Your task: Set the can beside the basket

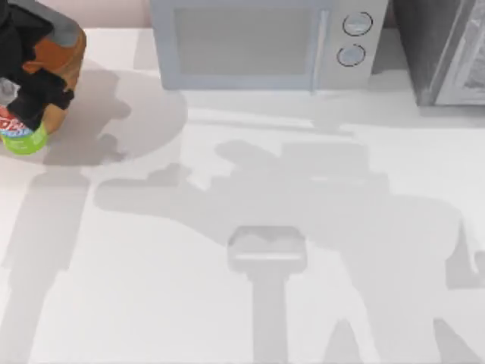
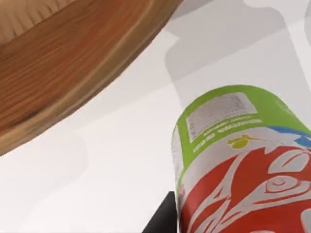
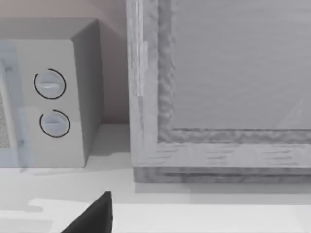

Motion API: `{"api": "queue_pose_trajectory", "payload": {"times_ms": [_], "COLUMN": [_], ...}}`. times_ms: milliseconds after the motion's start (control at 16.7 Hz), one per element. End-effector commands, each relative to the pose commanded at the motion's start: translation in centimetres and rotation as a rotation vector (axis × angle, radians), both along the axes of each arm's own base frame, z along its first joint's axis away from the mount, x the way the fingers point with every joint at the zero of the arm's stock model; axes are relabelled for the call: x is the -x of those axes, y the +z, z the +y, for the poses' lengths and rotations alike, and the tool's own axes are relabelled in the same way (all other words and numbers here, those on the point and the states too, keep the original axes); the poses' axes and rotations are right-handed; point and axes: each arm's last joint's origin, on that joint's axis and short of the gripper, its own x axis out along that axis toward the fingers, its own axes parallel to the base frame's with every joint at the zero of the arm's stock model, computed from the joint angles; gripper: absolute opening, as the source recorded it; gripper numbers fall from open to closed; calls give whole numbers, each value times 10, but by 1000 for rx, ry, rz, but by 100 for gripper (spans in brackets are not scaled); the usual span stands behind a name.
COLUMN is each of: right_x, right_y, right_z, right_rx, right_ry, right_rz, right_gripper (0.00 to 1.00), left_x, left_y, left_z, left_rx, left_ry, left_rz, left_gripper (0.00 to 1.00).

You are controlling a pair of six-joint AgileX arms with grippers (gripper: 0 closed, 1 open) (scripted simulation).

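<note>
The can [image 1: 19, 133], red above and green below, is at the table's far left edge, just in front of the basket [image 1: 70, 53]. My left arm hides most of that woven brown basket. My left gripper [image 1: 26, 106] comes down over the can's top and is shut on it. In the left wrist view the can [image 2: 238, 155] is close up, green end away from the camera, with one black finger [image 2: 163, 218] against its side and the basket's rim [image 2: 73, 63] a short gap away. My right gripper [image 3: 92, 216] is well short of the back right corner.
A grey microwave [image 1: 258, 42] stands along the back edge, and a grey cabinet [image 1: 447, 49] stands at the back right. The right wrist view faces the microwave's dials [image 3: 51, 104] and the cabinet front [image 3: 218, 97]. Arm shadows cross the white tabletop.
</note>
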Motion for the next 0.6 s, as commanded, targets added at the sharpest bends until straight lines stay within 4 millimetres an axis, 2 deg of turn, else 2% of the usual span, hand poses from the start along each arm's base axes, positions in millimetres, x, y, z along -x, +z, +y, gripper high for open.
{"api": "queue_pose_trajectory", "payload": {"times_ms": [180,300,360,480,600], "right_x": [0,0,0,0,0], "right_y": [0,0,0,0,0], "right_z": [0,0,0,0,0], "right_rx": [0,0,0,0,0], "right_ry": [0,0,0,0,0], "right_rz": [0,0,0,0,0], "right_gripper": [100,100,100,100,100], "left_x": [11,17,20,22,23], "left_y": [-16,-39,-52,-74,-85], "left_z": [92,137,155,177,184], "left_rx": [24,59,79,116,132], "left_ry": [214,344,398,473,497], "left_rz": [14,29,38,53,60], "left_gripper": [0,0,0,0,0]}}
